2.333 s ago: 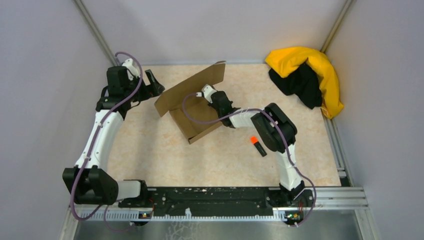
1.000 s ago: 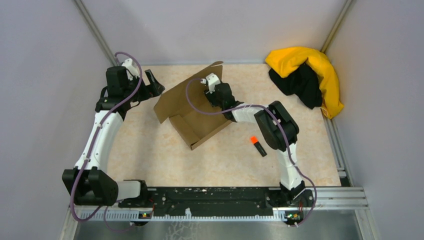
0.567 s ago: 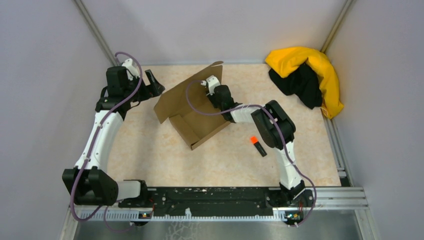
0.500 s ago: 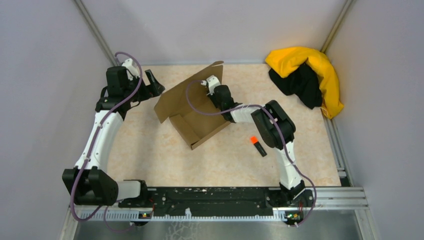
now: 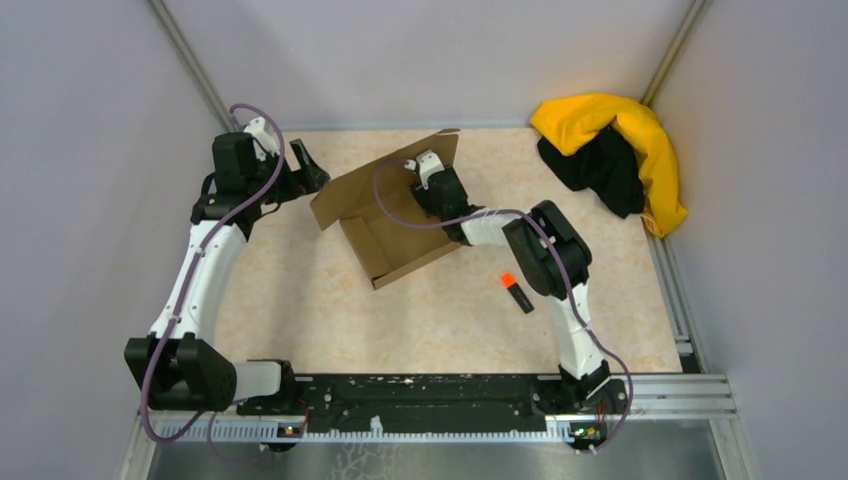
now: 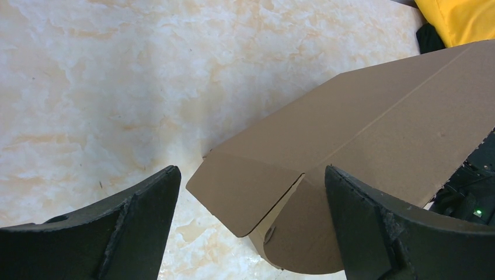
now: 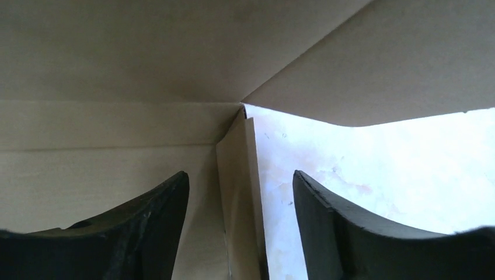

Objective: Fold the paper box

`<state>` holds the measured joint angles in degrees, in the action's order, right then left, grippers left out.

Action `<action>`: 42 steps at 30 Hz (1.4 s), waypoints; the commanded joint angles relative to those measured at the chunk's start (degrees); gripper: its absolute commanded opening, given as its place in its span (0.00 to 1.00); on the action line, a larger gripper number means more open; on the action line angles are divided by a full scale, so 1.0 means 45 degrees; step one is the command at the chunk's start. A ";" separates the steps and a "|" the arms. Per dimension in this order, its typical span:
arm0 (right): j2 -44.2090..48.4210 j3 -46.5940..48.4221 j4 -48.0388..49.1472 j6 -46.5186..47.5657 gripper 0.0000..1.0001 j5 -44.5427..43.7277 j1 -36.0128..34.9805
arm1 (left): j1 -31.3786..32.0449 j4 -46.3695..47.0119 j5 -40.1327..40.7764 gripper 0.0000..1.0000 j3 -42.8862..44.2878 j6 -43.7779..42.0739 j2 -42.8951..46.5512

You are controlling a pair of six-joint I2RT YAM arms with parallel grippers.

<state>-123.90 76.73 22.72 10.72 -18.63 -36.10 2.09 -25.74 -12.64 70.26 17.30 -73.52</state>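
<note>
The paper box is brown cardboard, partly folded, lying mid-table with its large lid panel standing up along the far side. My right gripper is at the box's far right end, inside it. In the right wrist view its jaws are open and straddle the thin edge of a side wall without pinching it. My left gripper hovers open just left of the box. In the left wrist view its wide-spread fingers frame a corner flap of the box below, apart from it.
A yellow-and-black cloth heap fills the far right corner. A black marker with an orange cap lies right of the box, beside the right arm. Grey walls close in the table on three sides; a metal rail runs along the front.
The box has turned slightly: the lid panel's far corner shifted right and the near corner slid left. My right gripper stays at the box's far end. The left arm has not moved.
</note>
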 commanded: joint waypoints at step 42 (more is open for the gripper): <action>0.3015 -0.0914 -0.6331 -0.4355 0.00 -0.1853 0.0471 | -0.0366 -0.1664 -0.0137 0.99 -0.1403 0.0756 0.4615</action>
<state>-115.81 74.89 -4.40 -2.02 -17.61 -34.30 0.60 -33.04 -10.22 66.02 20.12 -53.80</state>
